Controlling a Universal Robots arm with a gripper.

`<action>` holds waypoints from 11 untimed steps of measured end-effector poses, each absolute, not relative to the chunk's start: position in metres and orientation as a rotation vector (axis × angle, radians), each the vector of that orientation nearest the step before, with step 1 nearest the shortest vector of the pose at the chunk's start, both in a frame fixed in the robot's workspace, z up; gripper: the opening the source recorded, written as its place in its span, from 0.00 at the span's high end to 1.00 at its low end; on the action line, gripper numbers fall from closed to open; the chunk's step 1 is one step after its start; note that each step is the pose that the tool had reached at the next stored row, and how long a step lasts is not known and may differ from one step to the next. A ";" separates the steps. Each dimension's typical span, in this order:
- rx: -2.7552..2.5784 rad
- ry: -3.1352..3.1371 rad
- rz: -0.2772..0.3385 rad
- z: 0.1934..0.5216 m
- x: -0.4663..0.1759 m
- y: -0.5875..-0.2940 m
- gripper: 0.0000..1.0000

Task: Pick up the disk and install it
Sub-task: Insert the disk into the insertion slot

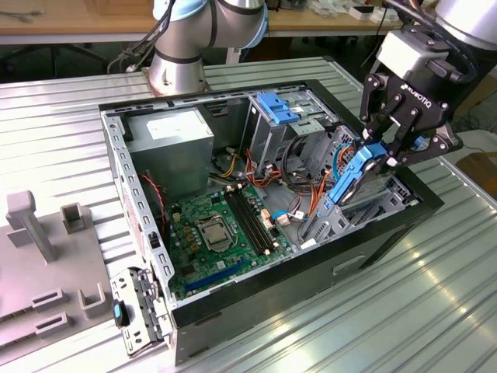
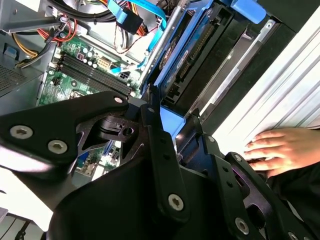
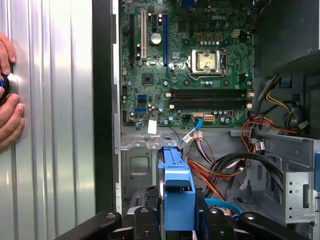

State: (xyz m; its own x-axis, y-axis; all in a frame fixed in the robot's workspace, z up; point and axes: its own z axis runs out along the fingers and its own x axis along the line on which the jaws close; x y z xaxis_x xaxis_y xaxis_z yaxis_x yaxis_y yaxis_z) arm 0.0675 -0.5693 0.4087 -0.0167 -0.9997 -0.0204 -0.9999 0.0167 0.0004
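Note:
The disk (image 1: 351,177), a dark drive in a bright blue carrier frame, hangs tilted over the drive bay at the side of the open computer case (image 1: 256,299) toward the exterior view's right. My gripper (image 1: 382,149) is shut on its upper blue end, and its lower end dips into the bay. In the first wrist view the blue end tab of the disk (image 3: 177,192) sits between the black fingers (image 3: 145,222). In the second wrist view the disk (image 2: 192,65) runs down along the bay wall.
Inside the case lie the green motherboard (image 1: 213,233), a grey power supply box (image 1: 172,144), a light-blue slotted bracket (image 1: 279,107) and orange, red and blue cables (image 1: 299,167). A person's hand (image 2: 280,150) rests on the ribbed metal table beside the case. Grey fixtures (image 1: 46,256) stand at the exterior view's left.

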 end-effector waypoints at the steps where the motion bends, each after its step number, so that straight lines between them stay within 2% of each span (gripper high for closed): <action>1: -2.193 2.230 0.023 0.407 0.068 -0.569 0.63; 11: -2.193 2.230 0.023 0.394 0.068 -0.569 0.63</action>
